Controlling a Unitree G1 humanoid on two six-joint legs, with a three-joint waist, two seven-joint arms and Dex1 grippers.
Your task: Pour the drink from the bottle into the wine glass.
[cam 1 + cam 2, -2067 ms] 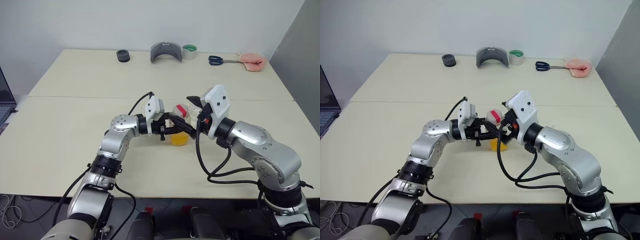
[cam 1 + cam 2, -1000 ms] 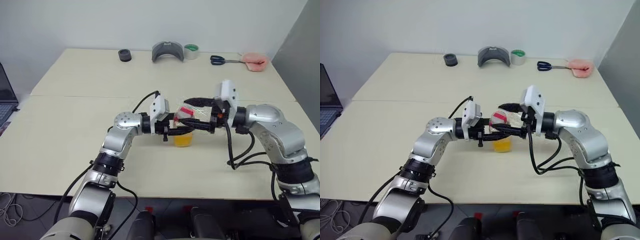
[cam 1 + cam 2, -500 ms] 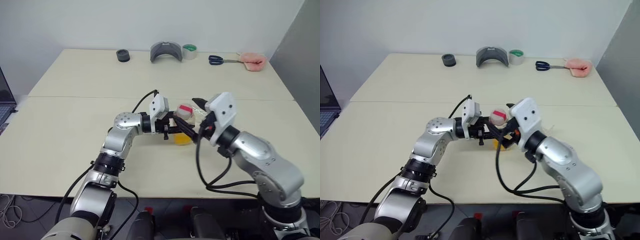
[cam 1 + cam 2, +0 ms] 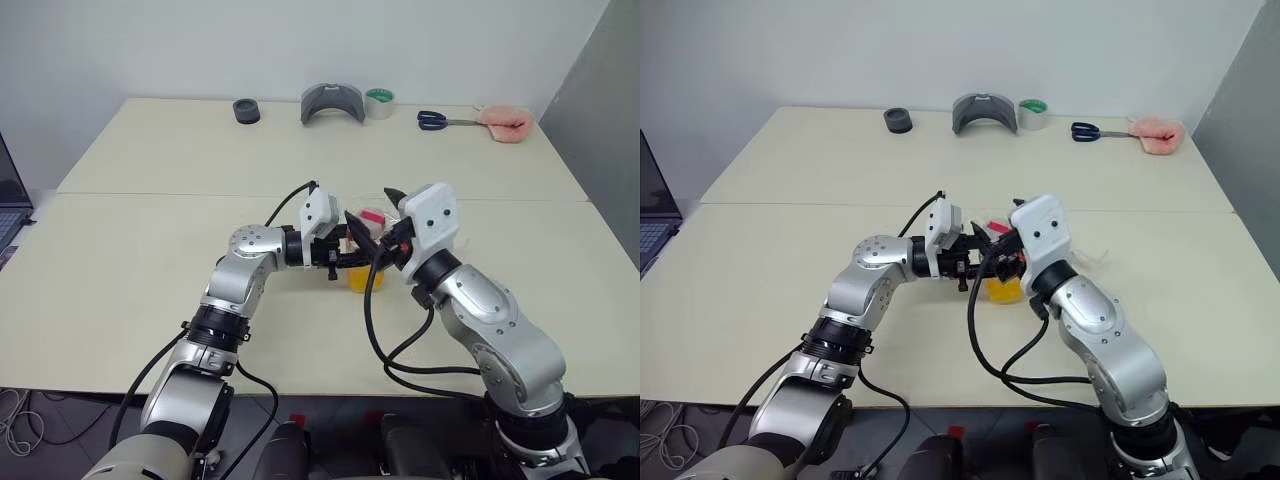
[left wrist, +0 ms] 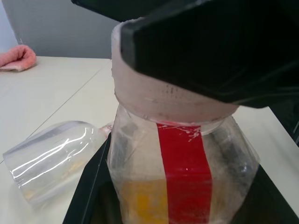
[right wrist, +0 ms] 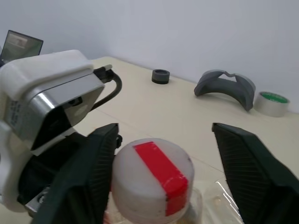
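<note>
Spreading wide under both arms, the cream table (image 4: 120, 250) carries the work at its middle and leaves the spare items along its far edge: a grey curved holder (image 4: 332, 103), a roll of green tape (image 4: 379, 102), blue-handled scissors (image 4: 432, 120), a pink cloth (image 4: 504, 123) and a small black ring (image 4: 246, 110), all well apart from the task.

At centre, the left gripper (image 4: 350, 258) is clamped on the bottle (image 5: 182, 158), holding it upright and steady, probably so the other arm can work the top. Its drink (image 5: 142, 203) sits low in the body, so nothing is poured yet.

Reaching in from the side, the right gripper (image 6: 161, 170) straddles the red-and-white cap (image 6: 152, 177); one finger touches it and the other stands clear, so it grips nothing.

Beside the bottle, the wine glass (image 5: 51, 161) lies on its side on the table, not placed to receive a pour.
</note>
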